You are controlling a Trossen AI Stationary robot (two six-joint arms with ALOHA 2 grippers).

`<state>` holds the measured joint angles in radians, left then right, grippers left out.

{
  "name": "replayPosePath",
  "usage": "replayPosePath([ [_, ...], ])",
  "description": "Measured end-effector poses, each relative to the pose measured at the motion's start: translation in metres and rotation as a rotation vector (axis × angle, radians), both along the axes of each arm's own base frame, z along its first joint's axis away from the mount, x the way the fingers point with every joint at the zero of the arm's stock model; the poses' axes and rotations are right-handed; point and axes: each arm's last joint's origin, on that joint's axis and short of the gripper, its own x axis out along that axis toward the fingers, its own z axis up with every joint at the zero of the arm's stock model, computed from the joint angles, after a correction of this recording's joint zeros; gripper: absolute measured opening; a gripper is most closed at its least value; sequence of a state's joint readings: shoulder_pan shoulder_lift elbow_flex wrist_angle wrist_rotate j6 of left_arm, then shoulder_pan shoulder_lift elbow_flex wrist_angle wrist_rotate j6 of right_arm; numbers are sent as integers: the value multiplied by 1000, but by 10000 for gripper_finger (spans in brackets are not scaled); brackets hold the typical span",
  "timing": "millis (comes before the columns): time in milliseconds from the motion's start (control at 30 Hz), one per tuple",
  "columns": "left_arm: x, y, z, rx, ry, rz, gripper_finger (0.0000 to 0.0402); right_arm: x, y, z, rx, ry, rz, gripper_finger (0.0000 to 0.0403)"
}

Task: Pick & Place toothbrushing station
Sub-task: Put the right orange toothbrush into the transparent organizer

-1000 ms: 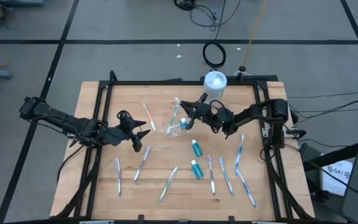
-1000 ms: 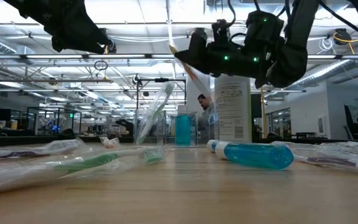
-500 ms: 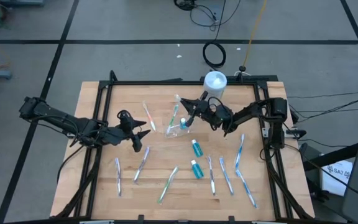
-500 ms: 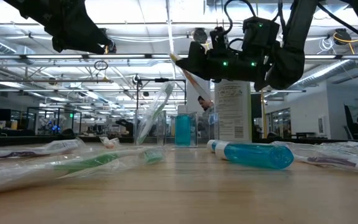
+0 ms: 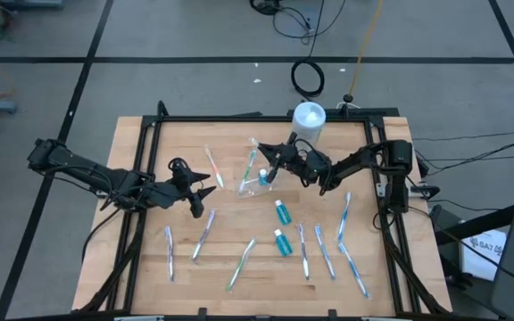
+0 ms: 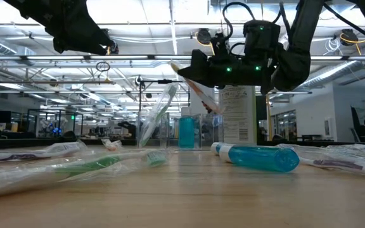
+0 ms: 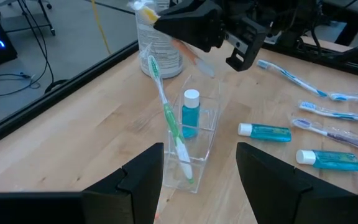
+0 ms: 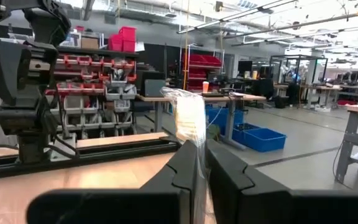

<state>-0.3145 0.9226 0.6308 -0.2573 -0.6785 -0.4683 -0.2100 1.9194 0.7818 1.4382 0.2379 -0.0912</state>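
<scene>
On a pale wooden table (image 5: 159, 169) edged with black rails, the left gripper (image 5: 205, 193) hangs at centre-left of the overhead frame, its two dark fingers (image 7: 142, 180) spread wide and holding nothing. Just below it, wrapped toothbrushes (image 5: 203, 235) lie flat on the boards in crinkled clear film, slender and scattered.

At the middle of the frame stands a clear plastic cup (image 5: 255, 181), square-walled and glossy. Inside it a green-handled toothbrush (image 7: 168, 115) leans at a tilt beside a small upright bottle of blue liquid with a white cap (image 7: 190, 113).

Just right of the cup and above its rim, the right gripper (image 5: 269, 160) has its jaws pinched tight on a wrapped toothbrush (image 6: 194, 85). The brush juts out from the fingertips at a slant, its head end pale with an orange tint under wrinkled film, and from table height it slopes down toward the cup. Whether its lower tip touches the cup cannot be told.

Behind the gripper, at upper centre-right, rises a tall white bottle with a white round lid (image 5: 309, 117) and a printed label. Lower right of the cup, two stubby blue tubes with white caps (image 5: 282, 211) lie on their sides, smooth and translucent. Further right, several more wrapped brushes (image 5: 343, 217) with blue and white handles lie spread across the lower right of the table.
</scene>
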Motion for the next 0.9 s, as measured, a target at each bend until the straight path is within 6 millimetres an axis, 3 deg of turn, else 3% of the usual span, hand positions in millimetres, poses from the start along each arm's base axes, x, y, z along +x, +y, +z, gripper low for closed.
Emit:
replayPosePath([
  [200, 0, 0, 0, 0, 0, 0, 209, -1, 0, 15, -28, -138, 0, 18],
  [433, 0, 0, 0, 4, 1, 0, 209, 18, 0, 40, -45, -213, 14, 18],
  [633, 0, 0, 0, 17, 7, -7, 209, 20, -3, 34, 10, -156, -83, 18],
  [900, 0, 0, 0, 16, 6, -7, 209, 16, 0, 19, 20, -164, -76, 15],
])
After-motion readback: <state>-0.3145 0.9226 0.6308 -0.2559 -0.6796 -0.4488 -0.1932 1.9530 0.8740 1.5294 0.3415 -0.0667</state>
